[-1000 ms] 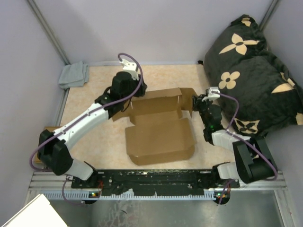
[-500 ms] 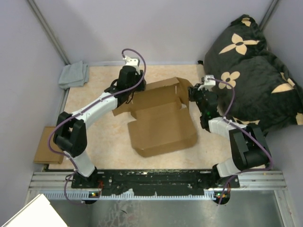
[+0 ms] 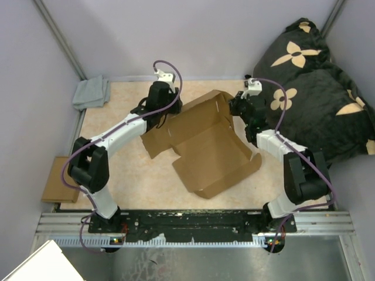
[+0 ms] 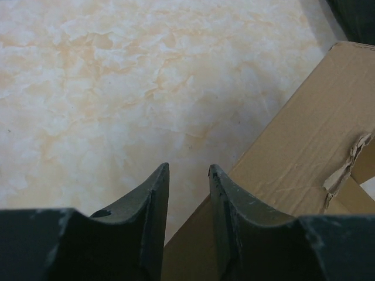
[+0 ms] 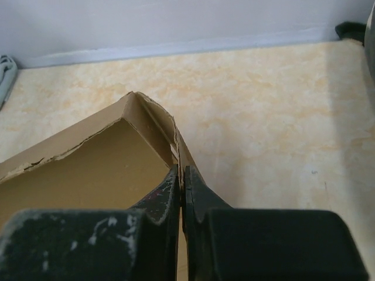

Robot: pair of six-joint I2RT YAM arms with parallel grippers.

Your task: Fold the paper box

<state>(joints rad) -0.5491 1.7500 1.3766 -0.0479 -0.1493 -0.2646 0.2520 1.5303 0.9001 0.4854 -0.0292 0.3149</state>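
Observation:
The paper box (image 3: 205, 146) is a flat brown die-cut sheet with raised flaps, lying skewed across the middle of the table. My right gripper (image 3: 234, 110) is at the box's far right corner. In the right wrist view that gripper (image 5: 181, 170) is shut on the upright edge of the paper box (image 5: 88, 170). My left gripper (image 3: 163, 119) hovers at the box's far left side. In the left wrist view the left gripper (image 4: 188, 170) is open, and the edge of the paper box (image 4: 316, 146) runs under its right finger (image 4: 225, 205). Nothing is pinched there.
A grey cloth (image 3: 91, 92) lies in the back left corner. A big black pillow with tan flowers (image 3: 310, 88) fills the right side, close behind the right arm. A smaller cardboard piece (image 3: 57, 178) sits off the table's left edge. Walls close in at back and left.
The box has swung round: its near end slid right and its far right corner went back with the right gripper. The left arm reached farther in; its jaws narrowed a little.

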